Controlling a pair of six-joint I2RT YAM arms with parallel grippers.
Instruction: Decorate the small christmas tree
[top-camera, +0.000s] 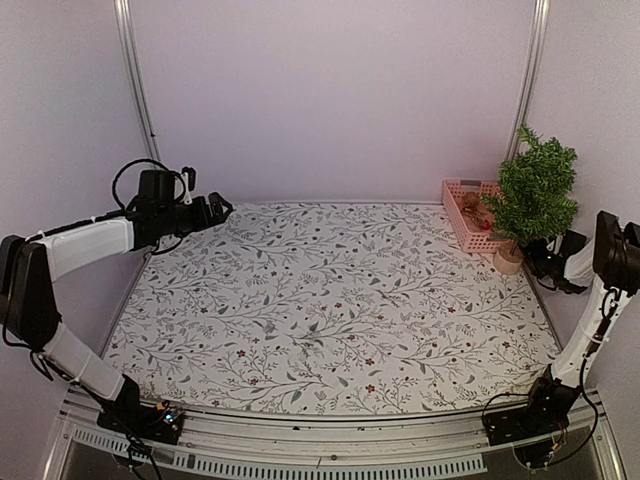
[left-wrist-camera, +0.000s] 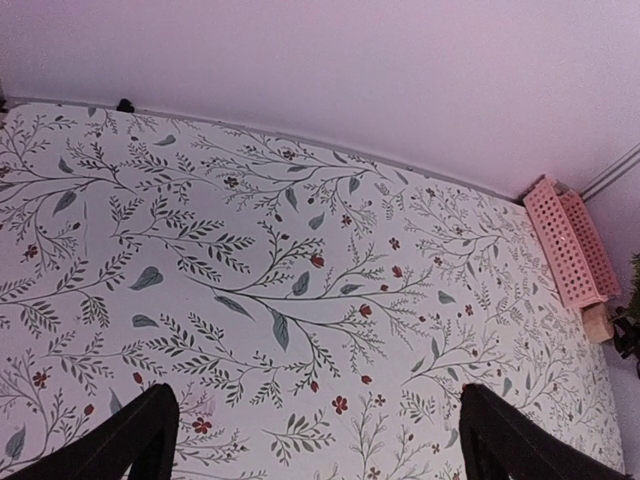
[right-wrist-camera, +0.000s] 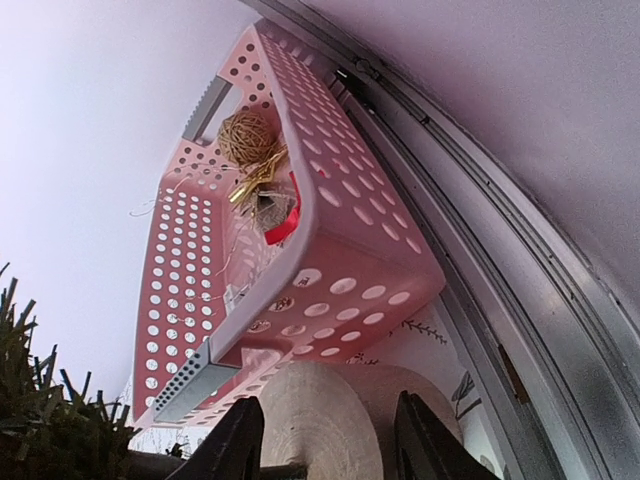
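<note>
1. Lilac walls (top-camera: 330, 90) close in a white tablecloth (top-camera: 330, 300) printed with leafy sprigs, seen from the top camera. The small christmas tree (top-camera: 537, 190) stands upright at the 3 o'clock edge of the tablecloth. Its light wooden disc base (top-camera: 508, 260) is just beside the near end of a pink basket (top-camera: 465, 215) lying at 2 o'clock. The right gripper (top-camera: 545, 262) sits low at that base, on its 3 o'clock side. The left gripper (top-camera: 218, 210) hangs above the tablecloth at 10 o'clock, well apart from the tree.

2. From the left wrist, the two dark fingers (left-wrist-camera: 140, 440) are at the bottom corners, spread wide and released, with printed tablecloth showing between them. The basket lies toward 3 o'clock in this view, and a scrap of the tree's green shows at the right edge below it.

3. The right wrist camera looks slantwise down from low over the tablecloth. The disc base fills the 6 o'clock spot, and two dark fingers (right-wrist-camera: 235, 440) stand one on each side, close against it. I cannot tell whether they clamp it or stand loose. Tree needles show at 8 o'clock. The basket rises behind the base toward 12 o'clock, holding a straw ball (right-wrist-camera: 247, 135), a gold bow (right-wrist-camera: 255, 178) and a red piece (right-wrist-camera: 286, 222). A metal frame post (right-wrist-camera: 500, 300) runs along the 3 o'clock side.
</note>
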